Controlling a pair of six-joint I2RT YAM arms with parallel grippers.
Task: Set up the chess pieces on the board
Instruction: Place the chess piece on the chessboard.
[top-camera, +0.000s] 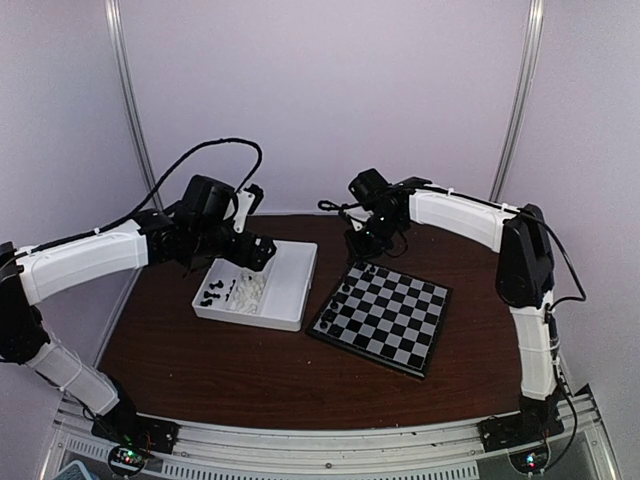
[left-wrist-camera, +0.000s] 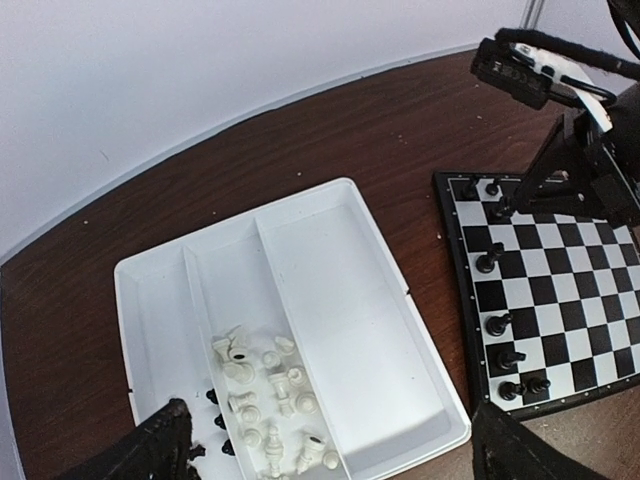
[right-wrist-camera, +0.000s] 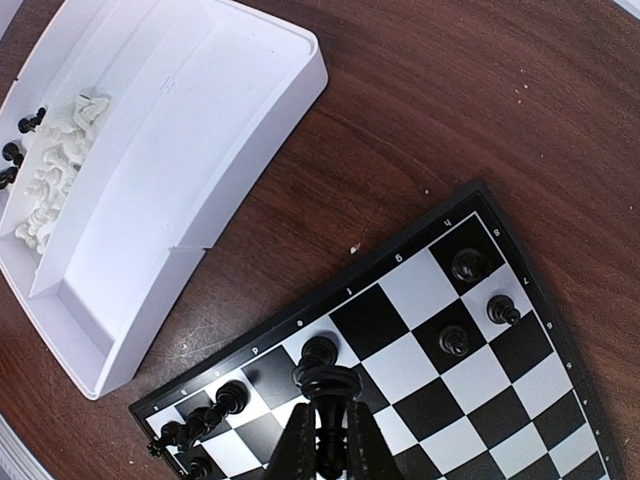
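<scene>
Black chess piece (right-wrist-camera: 324, 392): upright, pinched in right fingers (right-wrist-camera: 298, 445), over the board (right-wrist-camera: 405, 365) near its tray-side edge. Left fingers (left-wrist-camera: 160, 445): spread wide above white tray (left-wrist-camera: 330, 190), loose chess pieces (left-wrist-camera: 265, 400) directly beneath, lying jumbled

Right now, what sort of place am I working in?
Probably a lab test cell: plain pale walls with metal frame poles, and a dark wooden table edged by an aluminium mounting rail.

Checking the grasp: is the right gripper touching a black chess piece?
Touching. The right wrist view shows the right gripper closed on a black chess piece, fingers pressed against both its sides.
</scene>
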